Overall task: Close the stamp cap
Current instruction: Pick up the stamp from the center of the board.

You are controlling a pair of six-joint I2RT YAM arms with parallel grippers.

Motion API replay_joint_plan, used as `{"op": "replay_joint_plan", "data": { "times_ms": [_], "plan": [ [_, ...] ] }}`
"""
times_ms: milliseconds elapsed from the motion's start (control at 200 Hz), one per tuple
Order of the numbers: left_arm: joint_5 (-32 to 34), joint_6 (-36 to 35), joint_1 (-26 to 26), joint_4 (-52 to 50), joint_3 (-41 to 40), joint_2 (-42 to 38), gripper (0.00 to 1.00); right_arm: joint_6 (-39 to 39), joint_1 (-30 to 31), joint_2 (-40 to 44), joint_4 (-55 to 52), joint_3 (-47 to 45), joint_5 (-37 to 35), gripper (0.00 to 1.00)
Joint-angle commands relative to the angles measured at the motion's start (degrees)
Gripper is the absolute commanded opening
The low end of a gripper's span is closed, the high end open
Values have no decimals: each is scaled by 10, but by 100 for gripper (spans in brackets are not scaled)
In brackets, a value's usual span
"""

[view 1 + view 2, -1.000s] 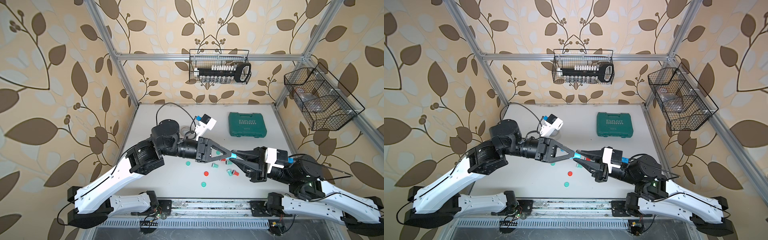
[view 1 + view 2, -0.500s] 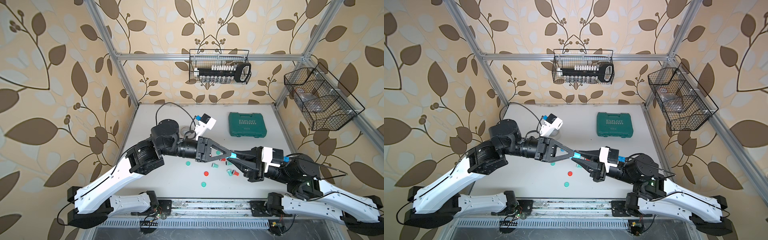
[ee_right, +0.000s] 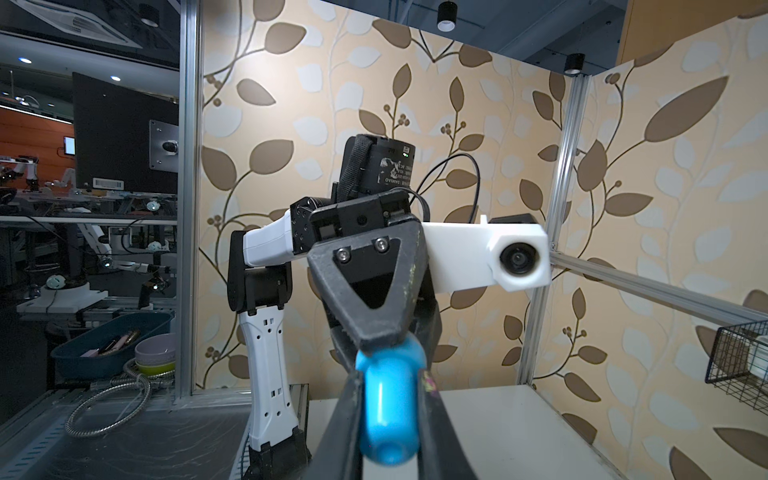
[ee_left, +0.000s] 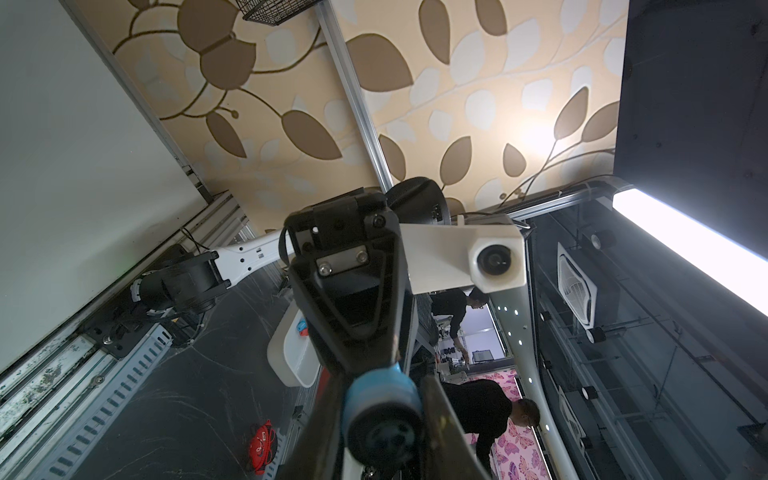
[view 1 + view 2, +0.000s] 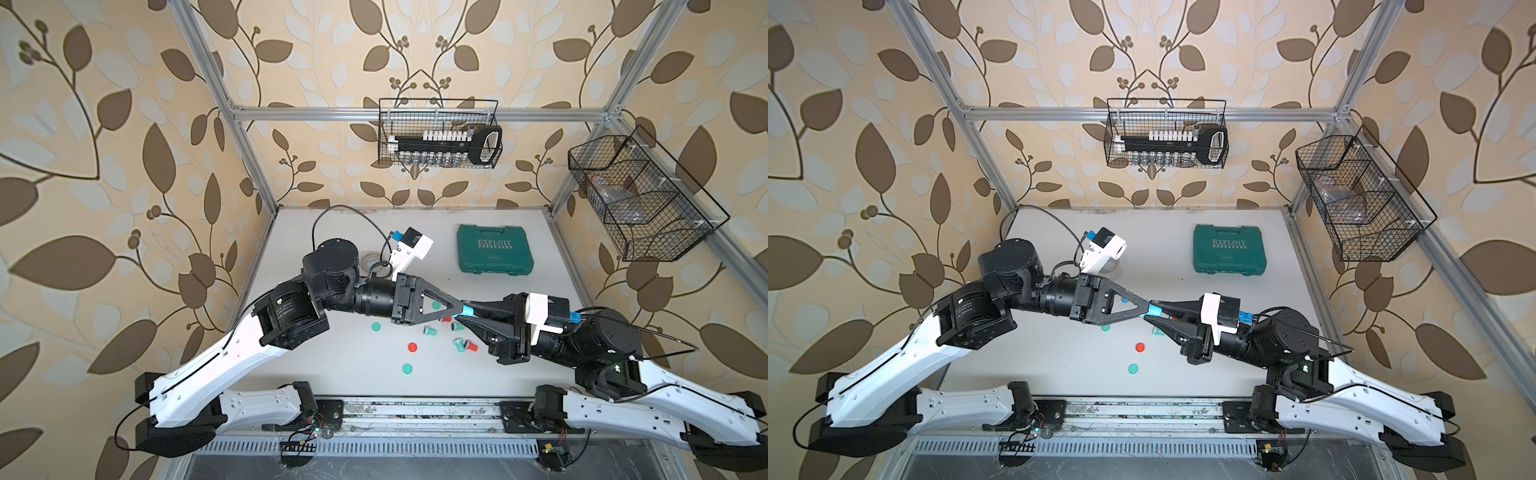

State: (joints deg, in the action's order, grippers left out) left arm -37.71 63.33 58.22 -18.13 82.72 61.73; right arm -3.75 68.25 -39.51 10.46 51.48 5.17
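Table [image 5: 332,374] centre, mid-air: left gripper [image 5: 459,309] and right gripper [image 5: 462,313] both clamped on blue stamp [image 5: 468,310], tip to tip. Looks like handover from left to right; cap seam not visible. Next: open left gripper, keep stamp in right.

Beige wallpaper [image 5: 124,124] carried a pattern of dark brown and pale cream leaves on thin brown stems. The table [image 5: 457,382] was plain off-white. A stamp [image 5: 468,309] was light blue. The left arm [image 5: 216,365] and right arm [image 5: 665,399] were white with black joints. A dark green case [image 5: 494,254] bore pale lettering. Green caps [image 5: 407,368] and a red cap [image 5: 412,347] dotted the table. The wire baskets [image 5: 436,124] were black.
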Motion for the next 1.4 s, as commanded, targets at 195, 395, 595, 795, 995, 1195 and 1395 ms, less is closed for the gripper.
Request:
{"op": "replay_joint_plan", "data": {
  "times_ms": [195, 395, 595, 795, 995, 1195, 1395],
  "plan": [
    [-20, -3, 5, 11, 6, 8, 5, 10, 0, 5, 20, 0, -3, 23],
    [-19, -7, 5, 8, 11, 12, 6, 11, 0, 4, 17, -1, -2, 12],
    [-19, -10, 5, 3, 13, 15, 9, 12, 0, 5, 13, -5, -4, 6],
    [41, -52, 5, -70, 29, -1, 42, 12, 0, 12, 6, -10, -20, 3],
    [178, -131, 3, -238, 81, -12, 69, 18, 0, 18, -29, -13, -68, 0],
    [268, -184, -33, -350, 96, -13, 71, 26, 0, 10, -77, -11, -123, 0],
    [223, -239, -169, -414, 74, -13, 71, 37, 0, -21, -146, 10, -178, 0]
  ]
}}
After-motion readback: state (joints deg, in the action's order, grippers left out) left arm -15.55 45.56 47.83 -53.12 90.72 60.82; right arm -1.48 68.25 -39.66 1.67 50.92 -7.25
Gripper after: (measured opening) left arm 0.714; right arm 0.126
